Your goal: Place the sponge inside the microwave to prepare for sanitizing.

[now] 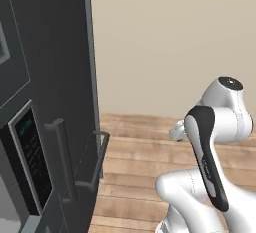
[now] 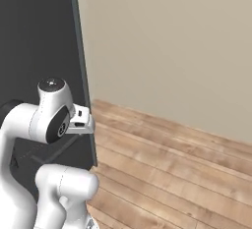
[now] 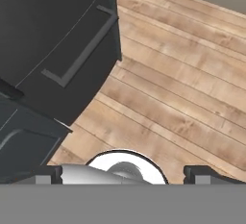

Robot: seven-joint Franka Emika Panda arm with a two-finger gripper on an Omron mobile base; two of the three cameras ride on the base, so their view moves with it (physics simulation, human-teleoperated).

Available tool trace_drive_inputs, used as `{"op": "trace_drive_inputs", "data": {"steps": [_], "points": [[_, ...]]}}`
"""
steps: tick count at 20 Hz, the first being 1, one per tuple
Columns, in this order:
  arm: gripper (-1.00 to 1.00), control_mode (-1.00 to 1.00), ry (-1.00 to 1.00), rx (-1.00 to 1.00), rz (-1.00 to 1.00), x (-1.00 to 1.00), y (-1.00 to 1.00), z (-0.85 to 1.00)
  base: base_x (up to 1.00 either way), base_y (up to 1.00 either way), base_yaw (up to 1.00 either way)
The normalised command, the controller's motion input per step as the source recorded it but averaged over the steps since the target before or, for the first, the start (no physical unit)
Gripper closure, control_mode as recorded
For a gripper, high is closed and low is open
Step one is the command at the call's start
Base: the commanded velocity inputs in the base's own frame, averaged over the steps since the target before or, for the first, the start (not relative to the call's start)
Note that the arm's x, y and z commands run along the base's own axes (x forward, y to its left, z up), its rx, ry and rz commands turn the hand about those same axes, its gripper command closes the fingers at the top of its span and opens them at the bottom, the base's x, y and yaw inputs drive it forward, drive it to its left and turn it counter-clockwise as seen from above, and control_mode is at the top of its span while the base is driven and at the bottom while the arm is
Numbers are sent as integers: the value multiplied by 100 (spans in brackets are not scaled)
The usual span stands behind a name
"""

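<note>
Wooden floor (image 3: 192,83) beneath wide-spread gripper (image 3: 122,174), microwave (image 1: 30,162) keypad writing unreadable.

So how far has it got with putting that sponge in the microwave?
Nothing looks done yet. The microwave, with its keypad panel and dark handle, appears shut in the left base view. The gripper has its jaws wide apart and empty, pointing down at the wooden floor. Left to do: open the door, fetch the sponge, put it inside.

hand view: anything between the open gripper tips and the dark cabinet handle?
Nothing but bare wooden plank floor between the open gripper and the long dark bar handle on the dark grey cabinet, in the hand view.
</note>
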Motion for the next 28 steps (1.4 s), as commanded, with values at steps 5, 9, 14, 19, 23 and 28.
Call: {"op": "trace_drive_inputs", "data": {"steps": [5, 9, 14, 19, 23, 28], "points": [[-100, 100, 0, 0, 0, 0, 0, 0, -75, -14, -30], [-100, 100, 0, 0, 0, 0, 0, 0, -80, -29, -20], [-100, 100, 0, 0, 0, 0, 0, 0, -74, -54, -7], [-100, 100, 0, 0, 0, 0, 0, 0, -87, -45, -4], [-100, 100, 0, 0, 0, 0, 0, 0, -90, -28, -11], [-100, 100, 0, 0, 0, 0, 0, 0, -84, -11, -12]]}}
